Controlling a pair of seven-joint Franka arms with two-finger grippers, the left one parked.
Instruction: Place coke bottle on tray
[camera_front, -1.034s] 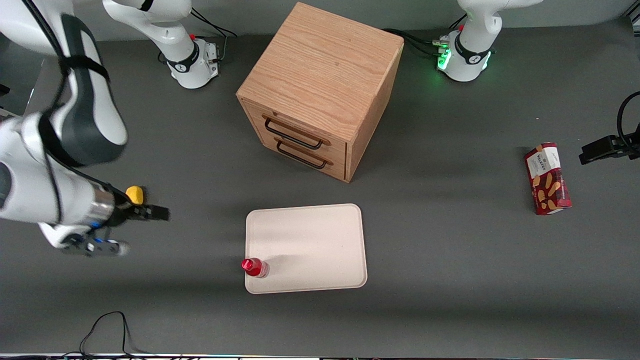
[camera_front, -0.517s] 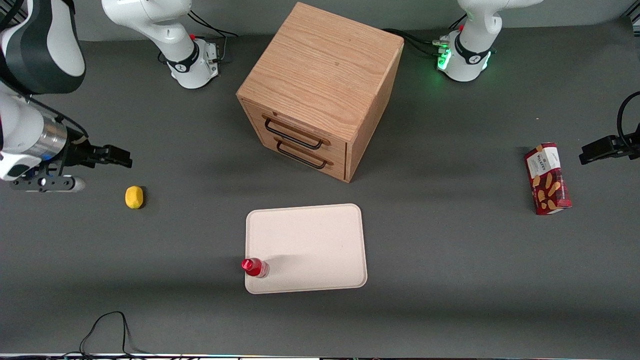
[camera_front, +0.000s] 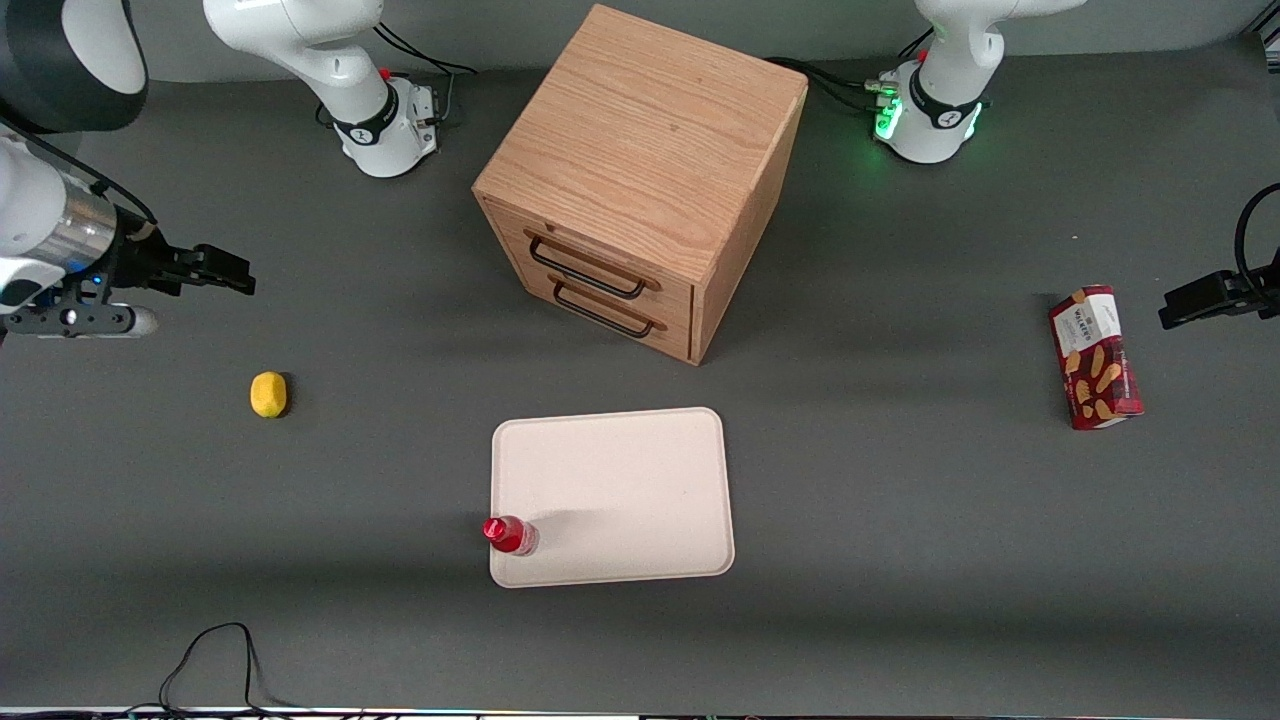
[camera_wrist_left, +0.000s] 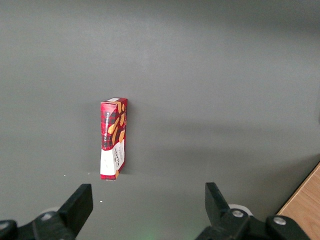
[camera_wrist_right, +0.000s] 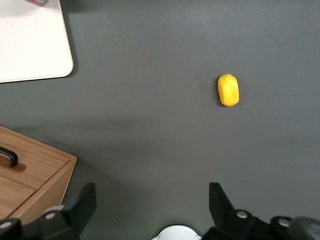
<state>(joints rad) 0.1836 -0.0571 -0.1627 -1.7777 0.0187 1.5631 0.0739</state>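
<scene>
At the working arm's end of the table, seen from the front, the gripper (camera_front: 225, 270) hangs high and empty, well apart from the tray (camera_front: 620, 480). The bottle (camera_front: 509, 535) stands upright on the tray, just inside the corner nearest the camera on the working arm's side. A lemon (camera_front: 268, 393) lies on the table (camera_front: 900, 520) between gripper and tray, nearer the gripper. A wooden cabinet (camera_front: 640, 170) stands farther from the camera than the tray, its drawers facing the tray.

From the right wrist, the fingers (camera_wrist_right: 222, 202) stand wide apart with nothing between them. Below lie the lemon (camera_wrist_right: 228, 90), a rounded corner of the tray (camera_wrist_right: 35, 45) and a corner of the cabinet (camera_wrist_right: 35, 180); a sliver of the bottle (camera_wrist_right: 37, 2) shows at the picture's edge.

From the left wrist, a biscuit box (camera_wrist_left: 114, 138) and a corner of the cabinet show.

Judged from this, the placing looks done and the arm is clear. The bottle sits close to the rim, so little remains beyond parking without touching it.
</scene>
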